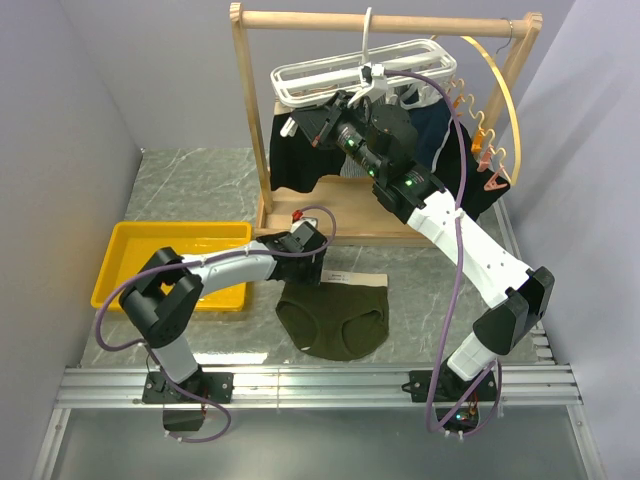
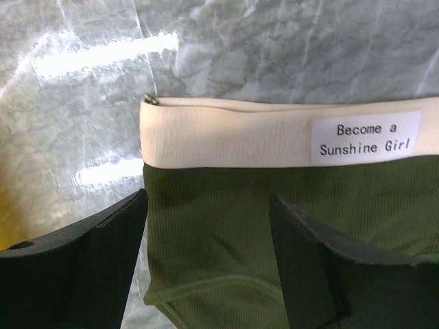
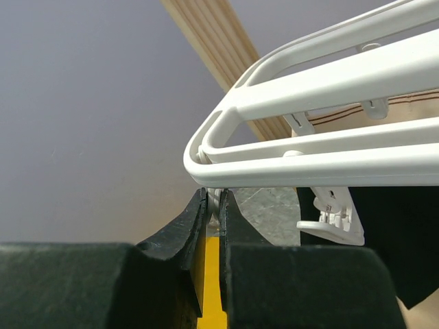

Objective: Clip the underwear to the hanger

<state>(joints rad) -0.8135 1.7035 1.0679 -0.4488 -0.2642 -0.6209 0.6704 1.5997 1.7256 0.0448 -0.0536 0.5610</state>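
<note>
The pick-up step was judged to be in hand. The underwear [image 1: 335, 318] was seen lying flat on the desk [image 1: 200, 190], waistband [image 2: 226, 133] turned toward the rack [image 1: 400, 20], nothing clipped yet. The left gripper [image 2: 209, 209] was poised low over the green fabric just behind the waistband's left corner, jaws spread wide, nothing held. Up top, the right gripper [image 3: 214, 205] was pinched tight on a thin white clip [image 3: 213, 197] under the corner of the hanger [image 3: 329, 82], apparently to steady or ready it.

Next, a drop and a squeeze on that waistband corner was called for, then a lift to the held clip. The band's folded edge was shown thick and clean, a fair thing to bite; the label [image 2: 367, 137] sat well to the right, out of the way.

Bare desk was left beside the corner for the outer finger. The tray [image 1: 130, 260] was kept apart on the left. The rack's base was found close behind the waistband, and a black garment [image 1: 300, 160] hung under the hanger, so the way up was reckoned tight.
</note>
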